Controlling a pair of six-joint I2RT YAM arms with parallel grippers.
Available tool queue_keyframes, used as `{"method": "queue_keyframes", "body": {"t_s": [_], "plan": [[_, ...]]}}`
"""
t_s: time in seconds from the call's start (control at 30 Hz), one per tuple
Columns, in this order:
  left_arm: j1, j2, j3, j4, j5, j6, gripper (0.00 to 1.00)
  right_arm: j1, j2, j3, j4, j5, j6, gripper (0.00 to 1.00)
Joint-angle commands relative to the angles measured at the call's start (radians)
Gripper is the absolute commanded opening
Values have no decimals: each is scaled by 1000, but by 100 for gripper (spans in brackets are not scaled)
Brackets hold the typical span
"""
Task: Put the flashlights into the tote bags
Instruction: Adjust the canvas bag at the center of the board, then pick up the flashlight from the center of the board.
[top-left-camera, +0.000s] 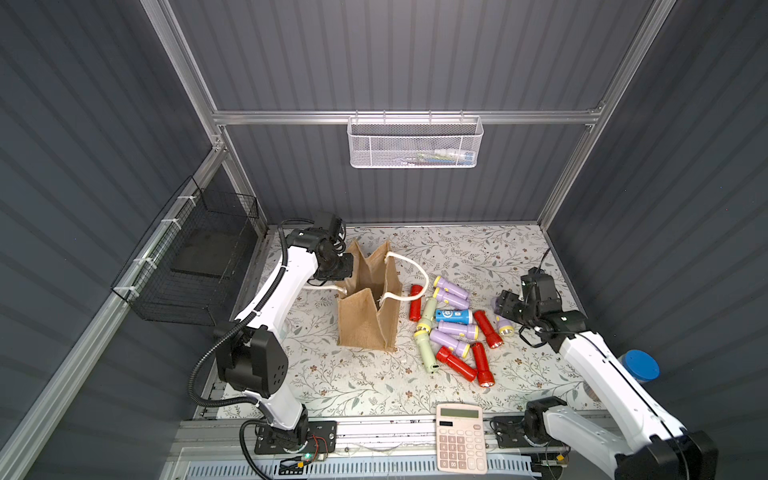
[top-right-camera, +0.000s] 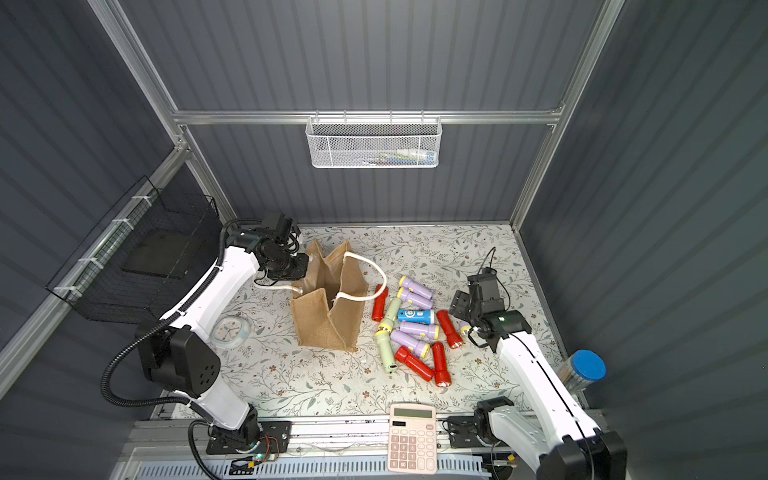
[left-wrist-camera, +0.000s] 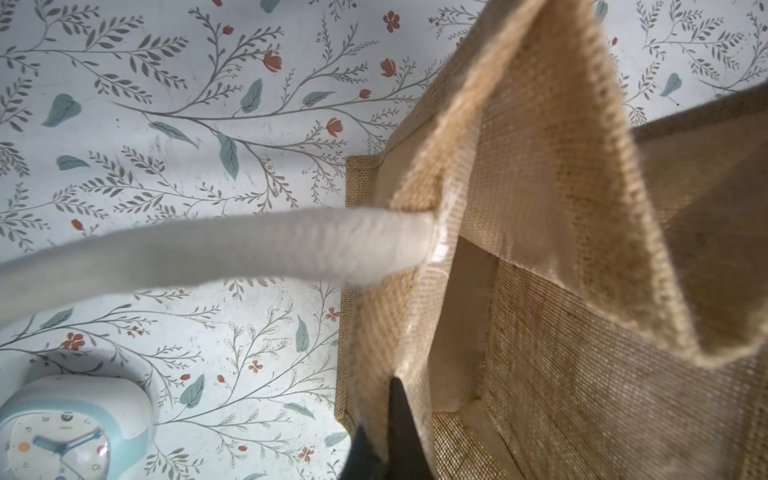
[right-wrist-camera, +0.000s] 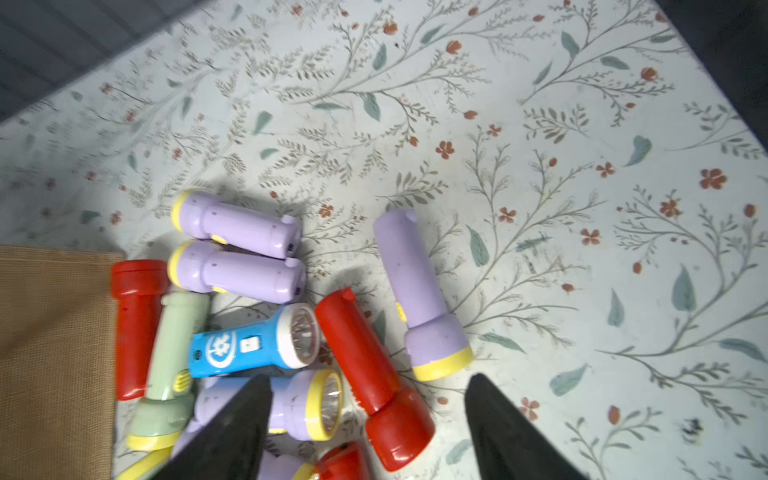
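Left arm (top-left-camera: 272, 301): I see it raised from its base, elbow bent, forearm reaching inward.
Left claw (left-wrist-camera: 380, 405): pinched tight, on the tote bag (left-wrist-camera: 540, 208) rim as far as I can tell from this close.
Right arm (top-left-camera: 606, 370): stretched forward, wrist angled down.
Right claw (right-wrist-camera: 369, 380): jaws apart, gripping nothing.

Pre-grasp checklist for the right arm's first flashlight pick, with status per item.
1. Jute bag upright, mouth open: ok.
2. Left gripper shut on the bag's wall: ok.
3. Right gripper open, empty: ok.
4. Single target ahead of its jaws: not ok. A red flashlight and a lilac flashlight both lie there.
5. White rope handle nearest those flashlights clear of the mouth: ok, it droops outward.
6. Bag floor free: ok where the left wrist view shows it.
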Motion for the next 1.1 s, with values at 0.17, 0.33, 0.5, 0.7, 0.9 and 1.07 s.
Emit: {"method": "queue_keyframes", "body": {"t_s": [0.17,0.33,0.5,0.7,0.9,1.07], "plan": [[-3,-119,-58,-2,71,-54,0,-69,205,129,-112,5,-96,66],[-3,-147,-92,-4,84,-92,0,-73,281,156,-77,-31,-116,65],[-3,-142,-130,38,117,-130,0,-73,387,184,-39,-42,-148,63],[-3,-147,-138,54,158,-149,0,-73,491,232,-37,-38,-176,60],[-3,-152,-132,58,172,-152,0,-73,581,272,-44,-45,-195,54],[-3,-142,-133,62,193,-149,0,-71,636,294,-47,-26,-201,53]]}}
